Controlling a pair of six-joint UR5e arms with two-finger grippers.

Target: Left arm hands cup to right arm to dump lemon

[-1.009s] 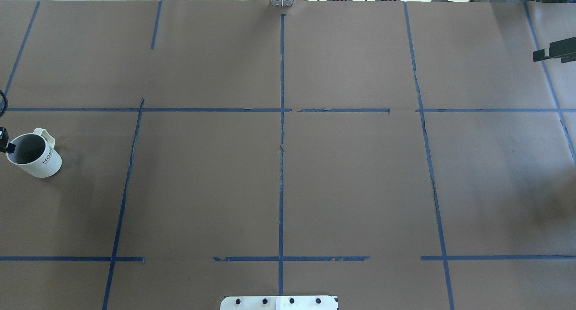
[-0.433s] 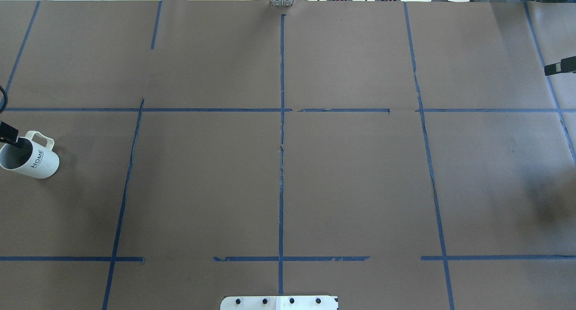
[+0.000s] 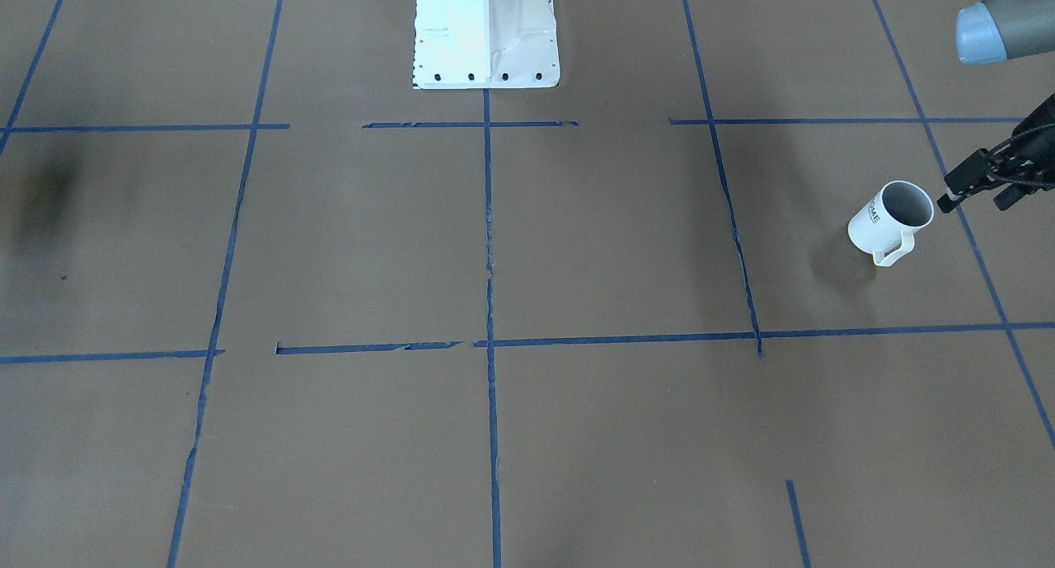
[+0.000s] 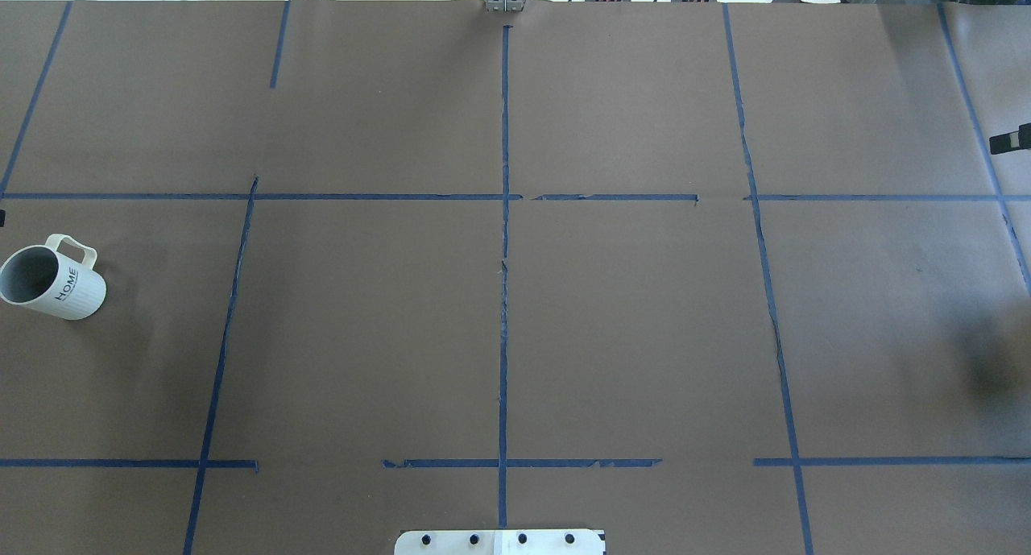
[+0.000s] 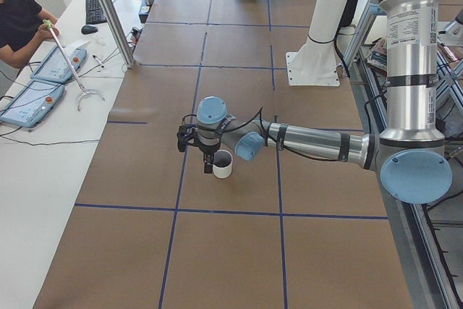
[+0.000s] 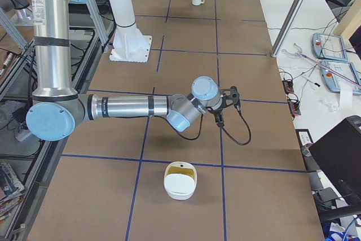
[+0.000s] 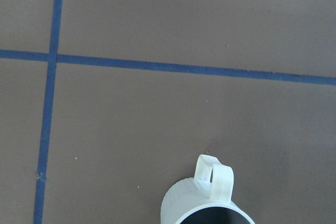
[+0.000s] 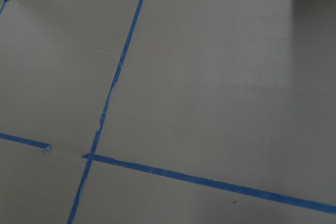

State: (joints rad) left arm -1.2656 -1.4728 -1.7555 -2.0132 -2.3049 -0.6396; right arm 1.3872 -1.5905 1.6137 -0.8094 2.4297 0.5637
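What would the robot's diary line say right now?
cup: upright on table, free | left gripper: near cup rim, open | right gripper: far off, open

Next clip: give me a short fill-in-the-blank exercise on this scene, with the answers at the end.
1. The dark lettering on the cup reads ____.
2. In the overhead view the cup stands near the table's ____ edge.
3. The tape lines that mark the table are ____.
4. In the right side view a white ____ with something yellow inside sits on the table, nearer the camera than the right arm.

Missing words: HOME; left; blue; bowl.
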